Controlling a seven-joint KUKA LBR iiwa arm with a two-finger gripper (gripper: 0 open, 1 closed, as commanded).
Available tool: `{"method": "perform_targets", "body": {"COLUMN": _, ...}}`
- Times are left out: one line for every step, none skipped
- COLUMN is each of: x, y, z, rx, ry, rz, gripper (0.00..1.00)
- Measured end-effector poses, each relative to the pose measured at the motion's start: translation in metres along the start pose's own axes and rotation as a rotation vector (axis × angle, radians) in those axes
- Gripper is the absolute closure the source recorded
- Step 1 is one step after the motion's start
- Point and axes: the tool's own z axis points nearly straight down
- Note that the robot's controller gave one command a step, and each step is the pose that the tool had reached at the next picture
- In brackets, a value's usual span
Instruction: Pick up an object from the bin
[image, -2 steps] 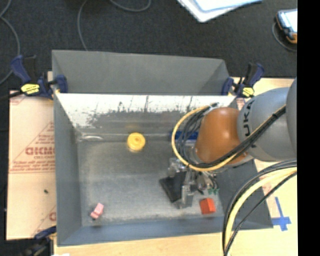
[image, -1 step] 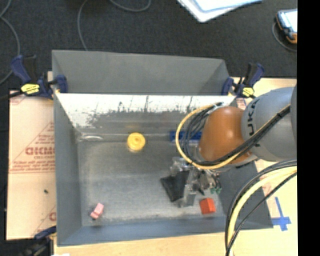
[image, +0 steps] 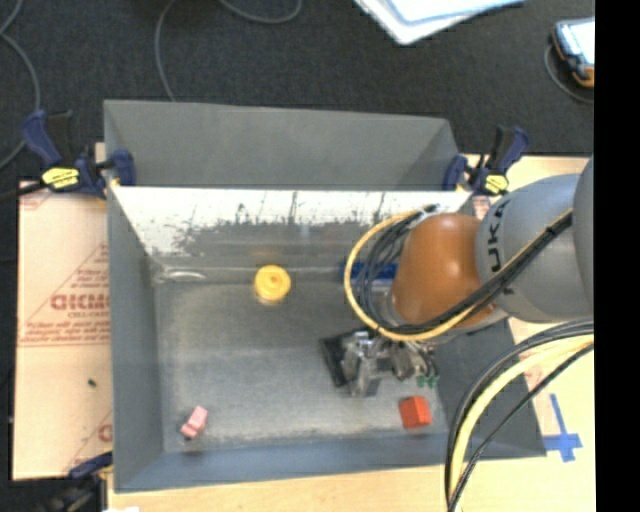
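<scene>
1. grey metal bin (image: 132, 330): open-topped, its floor mostly bare; four things lay apart on it, one of them blue, by the far wall, partly hidden behind the arm's cables.
2. arm (image: 540, 250): reached in from the right, with an orange cover (image: 440, 265) and looped cables at the wrist, over the bin's right half.
3. gripper (image: 362, 368): hung low over the floor, right of centre and towards the near wall; whether it was open or closed could not be told, and nothing could be seen held in it.
4. yellow round piece (image: 272, 283): lay at the foot of the far wall, well apart from the gripper, up and to its left.
5. red block (image: 414, 411): the nearest thing, and so judged the likeliest pick; it lay just beside the gripper, off towards the near wall and the arm's side, not beneath it; a short shift that way would be needed first; it looked compact and squarish, with no clear long axis.
6. pink piece (image: 194, 422): small, in the near left corner, far from the gripper.
</scene>
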Motion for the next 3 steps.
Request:
{"method": "perform_targets", "body": {"x": 0.0, "y": 0.0, "z": 0.0, "rx": 0.0, "ry": 0.0, "rz": 0.001, "gripper": 1.0}}
{"method": "perform_targets", "body": {"x": 0.002, "y": 0.0, "z": -0.006, "rx": -0.001, "ry": 0.005, "rz": 0.002, "gripper": 1.0}}
{"method": "perform_targets", "body": {"x": 0.002, "y": 0.0, "z": -0.028, "rx": -0.001, "ry": 0.006, "rz": 0.003, "gripper": 1.0}}
